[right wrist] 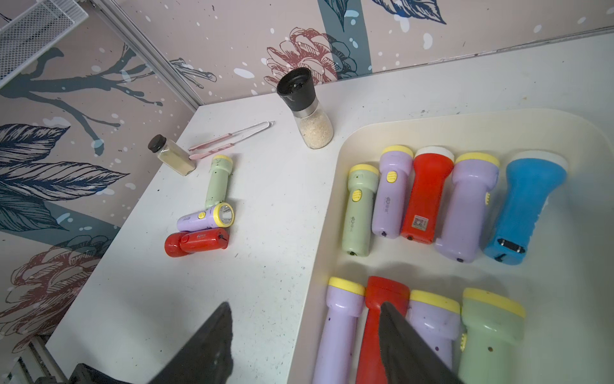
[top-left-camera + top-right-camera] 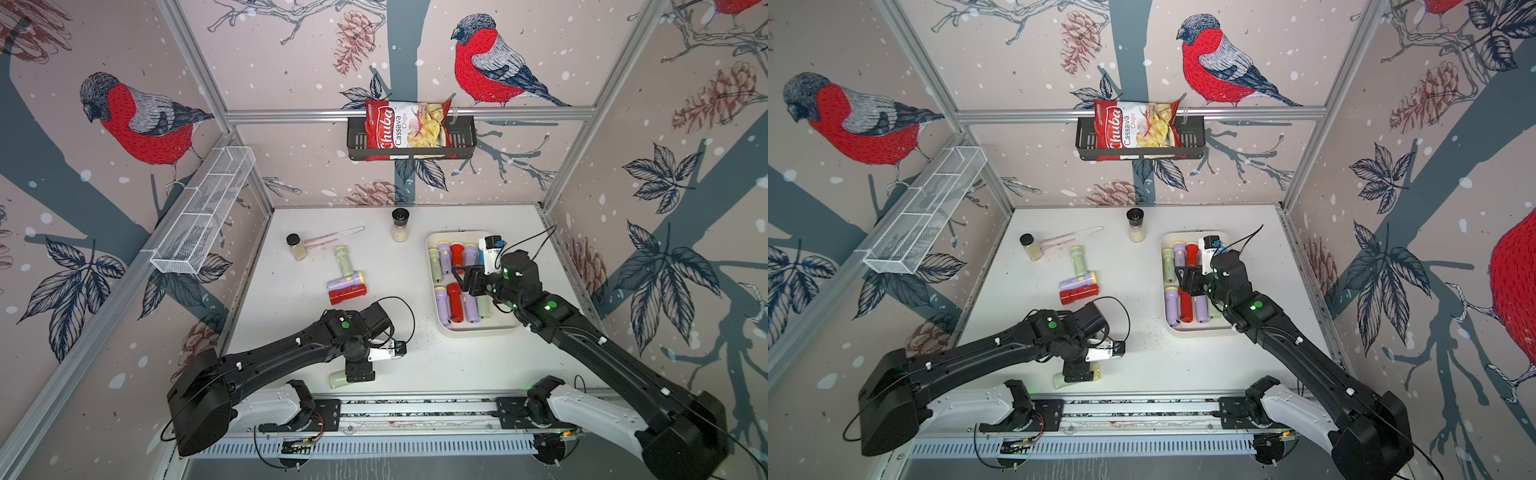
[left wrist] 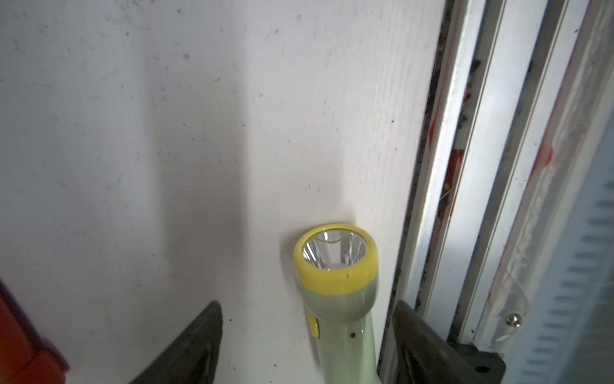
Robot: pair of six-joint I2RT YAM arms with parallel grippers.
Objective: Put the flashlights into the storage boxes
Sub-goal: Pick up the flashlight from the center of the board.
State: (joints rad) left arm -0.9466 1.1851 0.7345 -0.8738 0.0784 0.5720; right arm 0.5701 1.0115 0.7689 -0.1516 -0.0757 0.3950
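A pale green flashlight (image 2: 337,381) with a yellow rim lies near the table's front edge. My left gripper (image 2: 359,375) is low over it, open. In the left wrist view this flashlight (image 3: 339,292) lies between the fingers, nearer one finger and touching neither. The cream storage box (image 2: 478,331) at the right holds several flashlights in two rows, among them a blue one (image 1: 525,206). My right gripper (image 2: 461,277) hovers open and empty over the box's left side. Three flashlights lie together at mid-table: pale green (image 2: 343,259), lilac (image 2: 347,281), red (image 2: 347,294).
Two black-capped spice jars (image 2: 400,224) (image 2: 296,246) and pink tweezers (image 2: 332,237) lie toward the back. A white mesh basket (image 2: 203,212) hangs on the left wall. A black basket (image 2: 461,141) with a chips bag hangs on the back wall. A metal rail (image 2: 415,409) borders the front edge.
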